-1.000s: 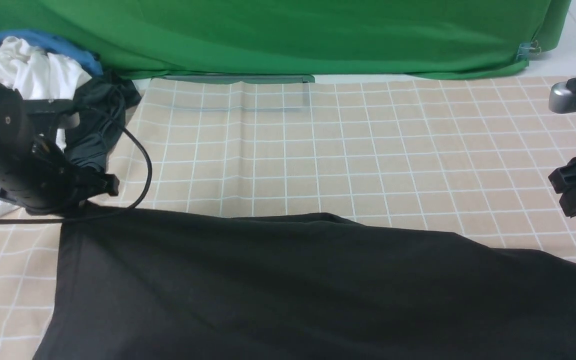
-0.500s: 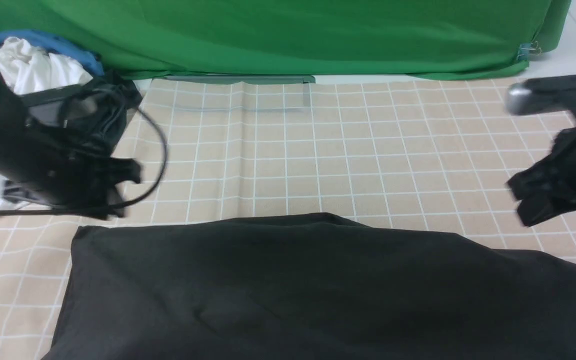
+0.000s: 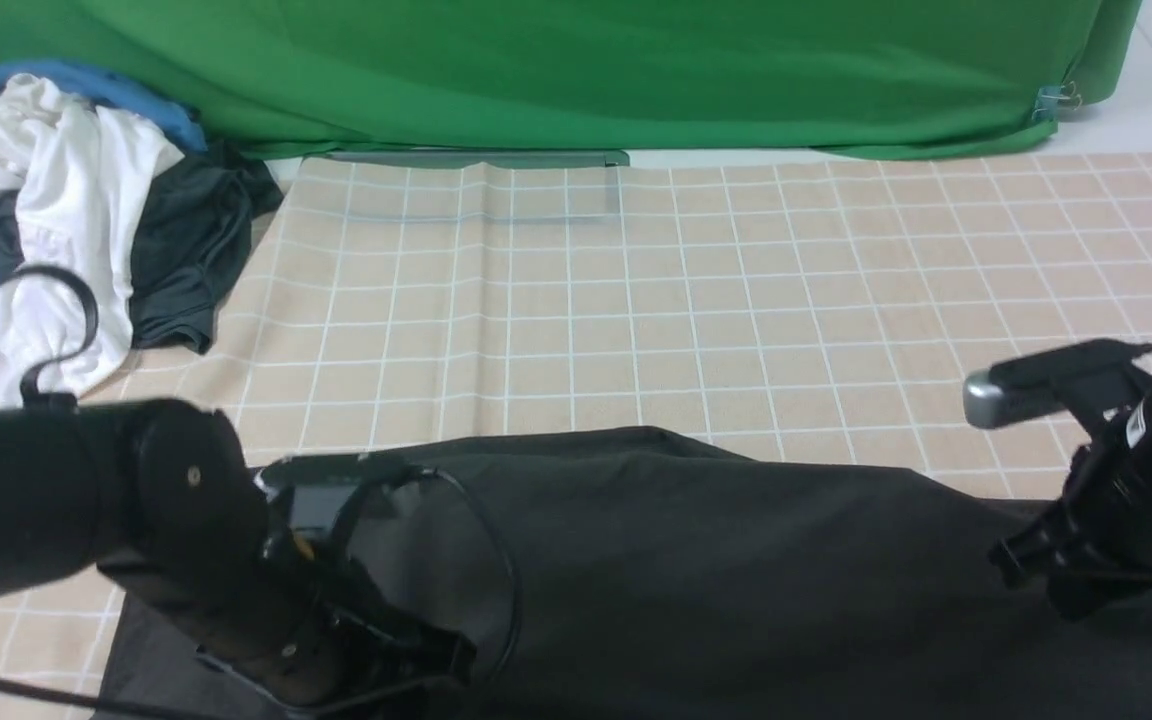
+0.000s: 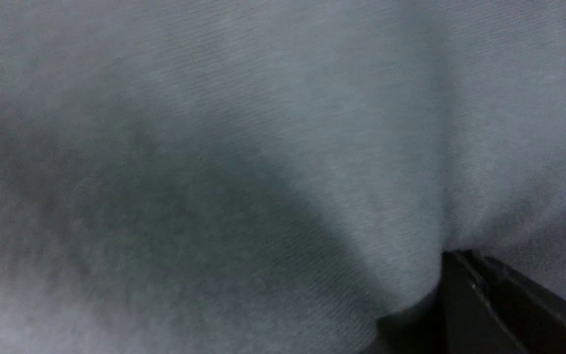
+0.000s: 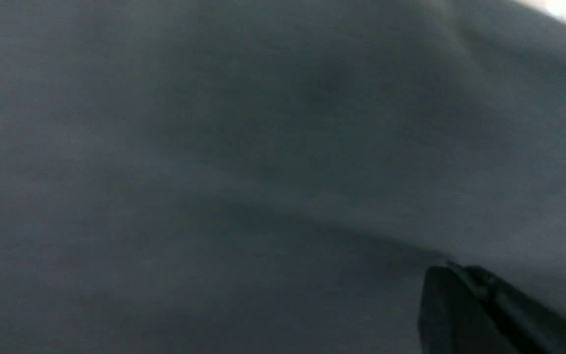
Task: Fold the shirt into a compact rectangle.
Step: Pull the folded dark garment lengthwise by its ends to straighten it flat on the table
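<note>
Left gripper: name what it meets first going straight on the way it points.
The large dark green-black shirt: the left gripper is down on it, cloth gathering at its fingers, so contact looks immediate.

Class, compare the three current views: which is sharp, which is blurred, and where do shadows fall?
Front view: sharp and evenly lit across the tablecloth and the shirt. Left wrist view: so close that the shirt's weave shows, soft at the edges, with a dark shadow across the middle. Right wrist view: dim and out of focus, the fabric nearly featureless, with one pale overexposed corner.

Clothes pile [image 3: 66, 200] lies on checked tablecloth [image 3: 736, 280], green backdrop [image 3: 586, 70] behind
</note>
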Controlling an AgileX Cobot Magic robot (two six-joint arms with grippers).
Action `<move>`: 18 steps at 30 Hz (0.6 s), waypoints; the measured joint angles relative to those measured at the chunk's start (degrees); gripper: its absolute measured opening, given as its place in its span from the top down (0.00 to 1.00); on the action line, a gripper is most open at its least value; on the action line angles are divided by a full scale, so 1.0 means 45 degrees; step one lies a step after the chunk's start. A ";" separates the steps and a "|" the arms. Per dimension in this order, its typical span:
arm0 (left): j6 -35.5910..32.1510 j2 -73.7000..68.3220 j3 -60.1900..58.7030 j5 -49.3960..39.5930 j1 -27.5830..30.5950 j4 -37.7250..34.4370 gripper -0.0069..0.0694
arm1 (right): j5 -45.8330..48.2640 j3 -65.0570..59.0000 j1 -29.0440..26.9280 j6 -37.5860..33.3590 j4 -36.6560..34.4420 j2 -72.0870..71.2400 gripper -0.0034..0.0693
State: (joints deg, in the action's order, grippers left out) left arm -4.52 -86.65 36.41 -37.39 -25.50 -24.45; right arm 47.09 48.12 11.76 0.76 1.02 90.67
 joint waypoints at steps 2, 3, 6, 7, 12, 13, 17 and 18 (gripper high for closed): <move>0.0596 0.0086 -0.0147 0.0125 -0.0044 0.0339 0.89 | -0.0017 -0.0110 0.0000 0.0302 0.0420 0.0000 0.90; 0.1159 0.0127 -0.0184 0.0157 -0.0057 0.0791 0.89 | 0.0032 -0.0116 -0.0137 0.0513 0.0712 0.0000 0.90; 0.1578 0.0246 -0.0145 0.0171 -0.0057 0.1337 0.89 | 0.0150 -0.0116 -0.0636 0.0605 0.0851 0.0000 0.89; 0.1599 0.0314 -0.0089 0.0117 -0.0057 0.1402 0.89 | 0.0362 -0.0116 -0.0908 0.0606 0.0879 0.0000 0.89; 0.1005 0.1289 0.0217 -0.0456 -0.0057 0.1126 0.88 | 0.1605 -0.0116 -0.2270 0.0606 0.0999 -0.0213 0.87; 0.0884 0.1507 0.0284 -0.0482 -0.0046 0.0968 0.88 | 0.1694 -0.0116 -0.2394 0.0606 0.0999 -0.0348 0.87; 0.0662 0.2899 0.0445 -0.0804 -0.0046 0.0632 0.88 | 0.1863 -0.0116 -0.2937 0.0615 0.0999 -0.1128 0.76; 0.0653 0.3228 0.0451 -0.0988 -0.0046 0.0648 0.88 | 0.1794 -0.0116 -0.3043 0.0615 0.0999 -0.1324 0.67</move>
State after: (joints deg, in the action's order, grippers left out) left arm -1.58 -72.12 38.44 -41.83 -25.71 -21.53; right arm 55.16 47.60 -1.93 3.53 5.52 84.71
